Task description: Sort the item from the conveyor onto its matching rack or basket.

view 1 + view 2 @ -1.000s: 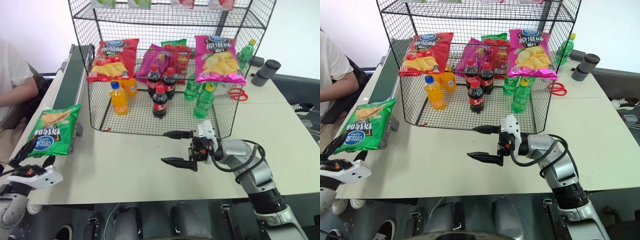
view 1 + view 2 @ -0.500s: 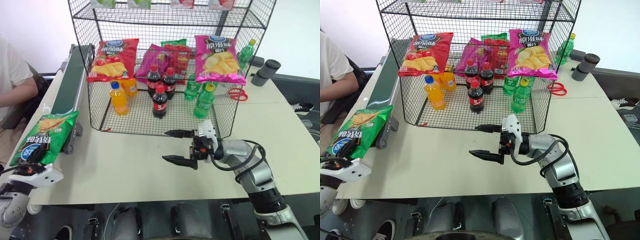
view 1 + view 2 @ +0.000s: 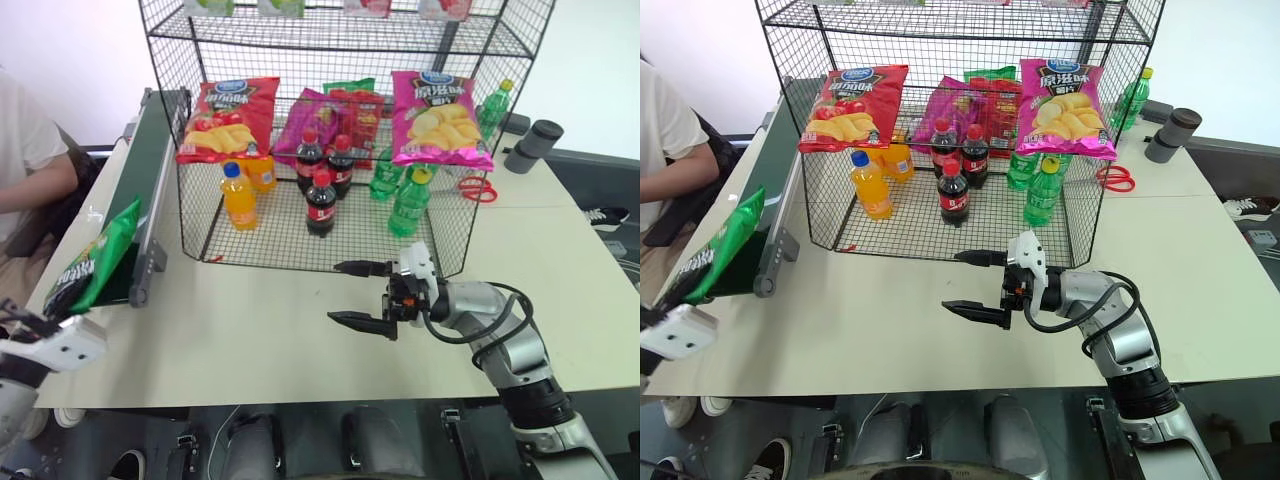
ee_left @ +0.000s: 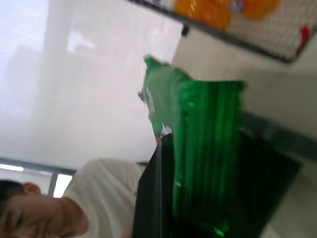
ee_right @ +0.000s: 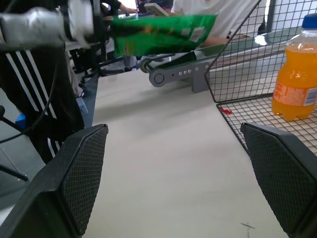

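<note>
- My left gripper [image 3: 45,325] sits nearest me at the tabletop's [image 3: 250,340] left front corner, its jaws clamped on the lower end of the green crisp bag [image 3: 95,258].
- I see that bag raised and turned edge-on, rising from the gripper toward the near end of the conveyor [image 3: 148,175]; whether it touches the belt there I cannot tell.
- In the right wrist view the bag [image 5: 158,33] hangs level above the conveyor's end roller, with the left arm gripping it.
- My right gripper [image 3: 365,293] hovers over the bare tabletop just in front of the rack [image 3: 330,130], pointing left, its jaws spread wide and holding nothing.
- Further back, the rack stands on the tabletop, with red [image 3: 226,118], purple [image 3: 312,122] and pink chip bags [image 3: 440,118] hung at mid height, and orange bottles [image 3: 238,196], cola bottles [image 3: 322,190] and green bottles [image 3: 408,200] on its floor.
- Red scissors [image 3: 478,188] lie to the rack's right.
- A person's arm [image 3: 35,175] shows at the far left, beside the conveyor.
</note>
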